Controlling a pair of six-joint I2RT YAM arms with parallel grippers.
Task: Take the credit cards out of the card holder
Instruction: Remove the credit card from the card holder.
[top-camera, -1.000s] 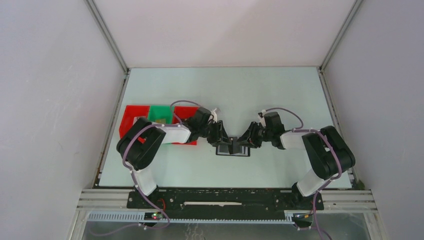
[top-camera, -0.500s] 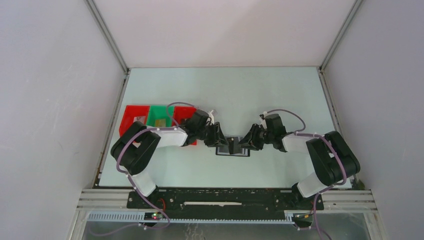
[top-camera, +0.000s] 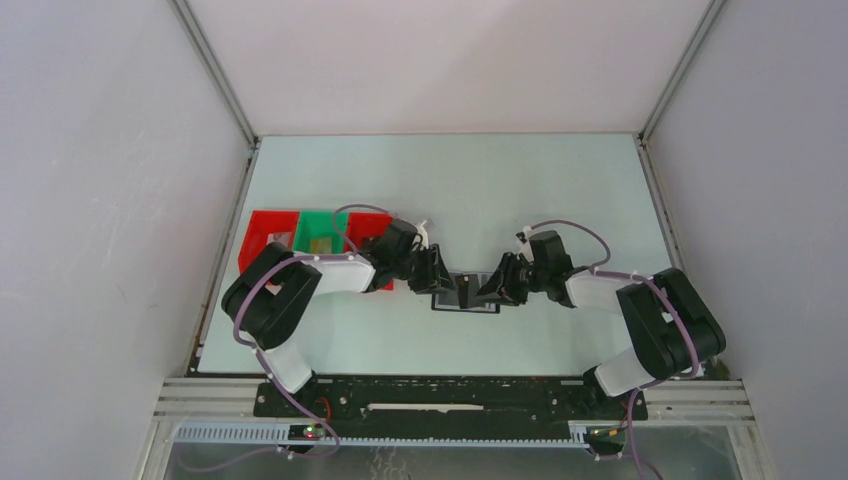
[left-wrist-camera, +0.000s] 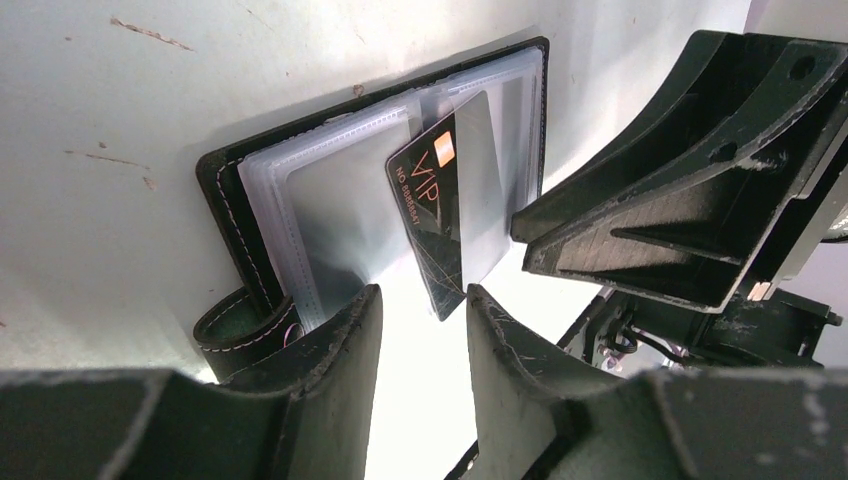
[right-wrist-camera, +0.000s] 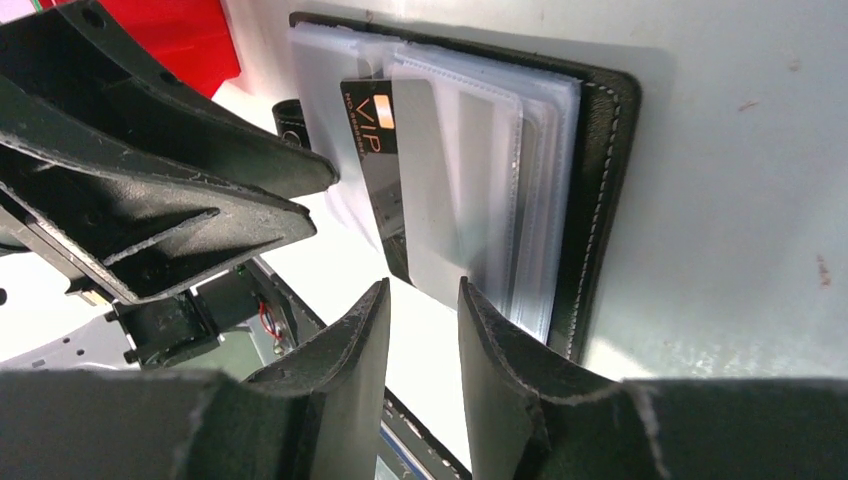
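The black card holder (top-camera: 465, 296) lies open on the table between my two grippers, its clear sleeves fanned upward. A black "VIP" credit card (left-wrist-camera: 430, 215) sticks partly out of a middle sleeve. My left gripper (left-wrist-camera: 424, 295) is open, with the black card's corner just beyond its tips and untouched. My right gripper (right-wrist-camera: 423, 287) is also open, and the black card (right-wrist-camera: 368, 150) ends just ahead of its tips. From above, the left gripper (top-camera: 441, 282) and right gripper (top-camera: 489, 287) flank the holder.
A red tray (top-camera: 262, 242) and a green tray (top-camera: 320, 228) sit at the table's left, partly under my left arm. The holder's strap tab (left-wrist-camera: 240, 332) curls beside the left finger. Walls close in the table on three sides.
Both grippers have moved a little. The holder has stayed in place.
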